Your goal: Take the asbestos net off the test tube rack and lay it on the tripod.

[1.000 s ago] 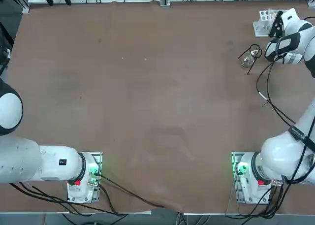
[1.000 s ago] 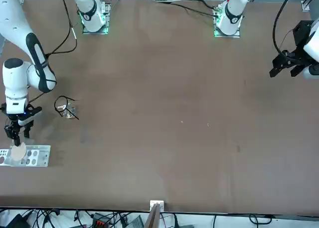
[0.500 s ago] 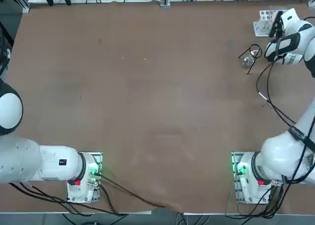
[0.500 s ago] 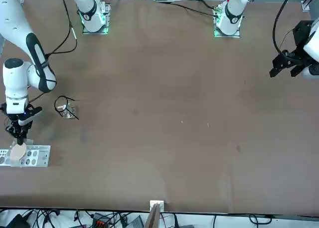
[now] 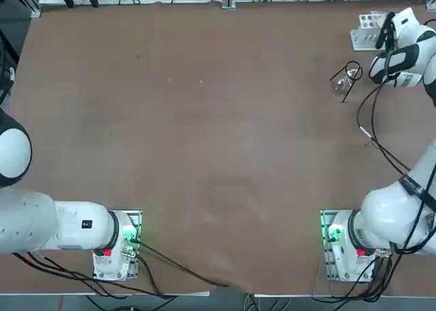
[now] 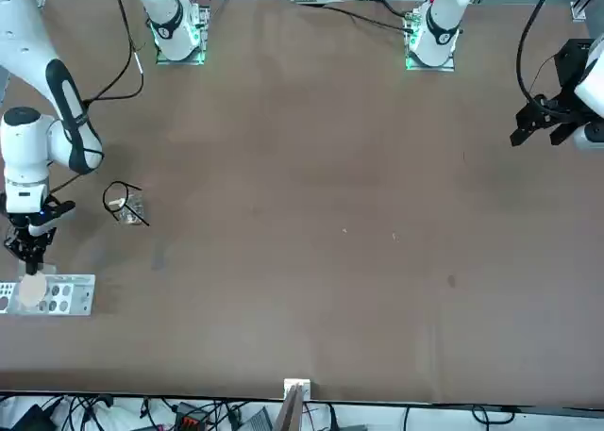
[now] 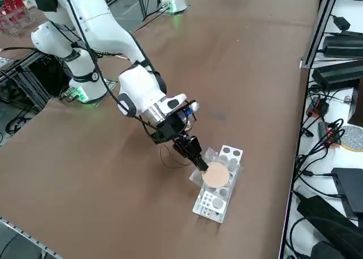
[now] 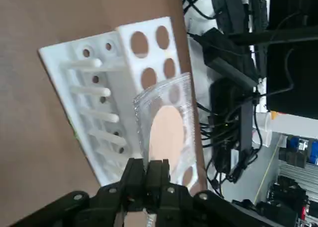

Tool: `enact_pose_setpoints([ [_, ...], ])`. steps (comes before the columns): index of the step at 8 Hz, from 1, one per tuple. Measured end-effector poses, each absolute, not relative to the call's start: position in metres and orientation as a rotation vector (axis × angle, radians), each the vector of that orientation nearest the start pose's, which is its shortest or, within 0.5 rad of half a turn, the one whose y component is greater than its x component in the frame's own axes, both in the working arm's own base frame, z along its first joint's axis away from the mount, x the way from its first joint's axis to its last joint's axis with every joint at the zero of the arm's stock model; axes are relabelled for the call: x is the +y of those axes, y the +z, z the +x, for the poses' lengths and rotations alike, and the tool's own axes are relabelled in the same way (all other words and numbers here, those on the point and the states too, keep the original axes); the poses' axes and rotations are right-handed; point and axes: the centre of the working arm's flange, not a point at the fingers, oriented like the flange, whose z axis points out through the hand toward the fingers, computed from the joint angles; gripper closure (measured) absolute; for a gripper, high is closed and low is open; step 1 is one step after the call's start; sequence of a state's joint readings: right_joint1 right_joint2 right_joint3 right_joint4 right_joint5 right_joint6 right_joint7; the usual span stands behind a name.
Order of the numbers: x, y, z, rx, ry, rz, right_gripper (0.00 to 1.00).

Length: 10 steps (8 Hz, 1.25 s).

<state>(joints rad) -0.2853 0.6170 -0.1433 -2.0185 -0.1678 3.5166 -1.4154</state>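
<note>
Asbestos net (image 8: 187,103) lies in the grasp of the right gripper (image 8: 151,166), whose fingers are pressed together on one edge of it, over the test tube rack (image 7: 211,203). Largest of all is the brown table (image 5: 204,154), a flat, smooth, matt sheet with small specks and faint smudges. Seen from overhead, the right arm (image 5: 402,195) has its base at four o'clock from the table's middle: rounded white shells, dark bands at the joints and black cables looping alongside.

The rack sits toward two o'clock, a white plastic piece with straight edges; round holes run along its raised face, and a row of slim, blunt pegs stands beside them. Just beside it, toward seven o'clock, is the tripod (image 5: 353,78), black wire bent into a round ring with thin, straight legs. A clear glass item (image 5: 343,85), shiny and see-through, is at the ring's seven o'clock.

The net is a square of fine grey wire mesh, thin enough for the rack's holes to show through, and part of it juts out past the rack's side. Smallest is its pale beige disc (image 8: 167,132), round, flat and matt against the glinting weave.
</note>
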Motion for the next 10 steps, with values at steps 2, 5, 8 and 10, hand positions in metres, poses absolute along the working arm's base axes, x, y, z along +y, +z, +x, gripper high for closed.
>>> enact_pose_setpoints([
  [2,-0.243,0.259,0.6,1.344,0.586,1.894,0.98],
  [5,-0.248,0.284,0.604,1.364,0.53,1.942,0.98],
  [8,-0.251,0.33,0.606,1.388,0.436,2.054,0.98],
  [10,-0.248,0.37,0.606,1.35,0.383,2.186,0.98],
])
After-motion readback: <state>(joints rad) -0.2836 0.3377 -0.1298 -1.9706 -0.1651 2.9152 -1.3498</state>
